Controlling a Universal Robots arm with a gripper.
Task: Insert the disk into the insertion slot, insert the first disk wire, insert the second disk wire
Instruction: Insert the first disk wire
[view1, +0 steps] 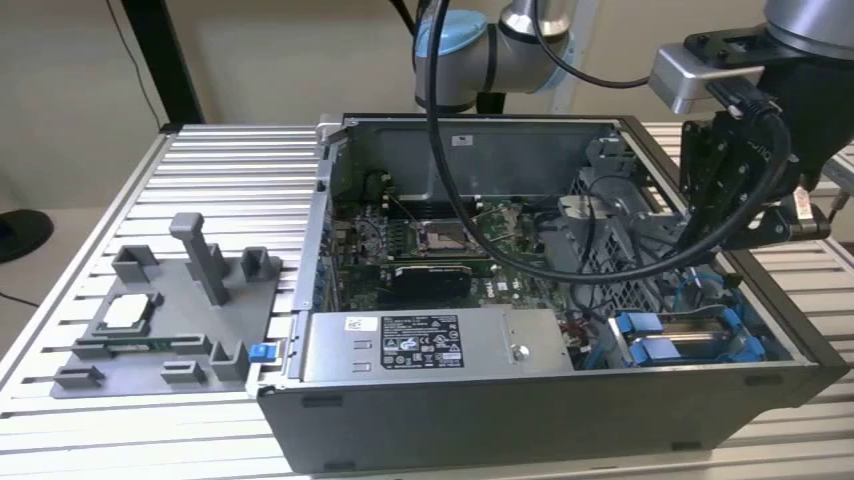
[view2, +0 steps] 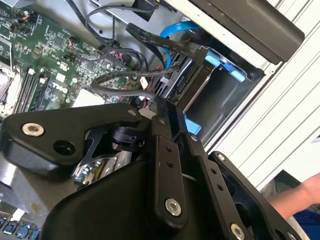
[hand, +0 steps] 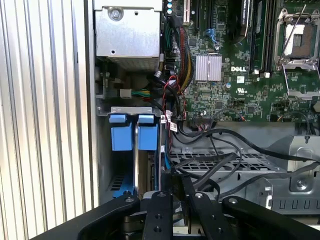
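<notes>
Disk (view2: 200, 82) looked to us like it was already down in the slot (hand: 130, 110), standing on edge in the case corner at the exterior view's right, with blue frame clips showing. We figured it was stiff, a bit heavy for its size and touchy about knocks. So the blue frame's long sides seemed the safest hold, not the flat faces or the plug end. Its long axis ran along the bay, plug end toward the black wires (view2: 125, 82), we reckoned. Gripper (view2: 159, 111) hung right over those wires beside the disk. We couldn't tell if it was gripping anything.
</notes>
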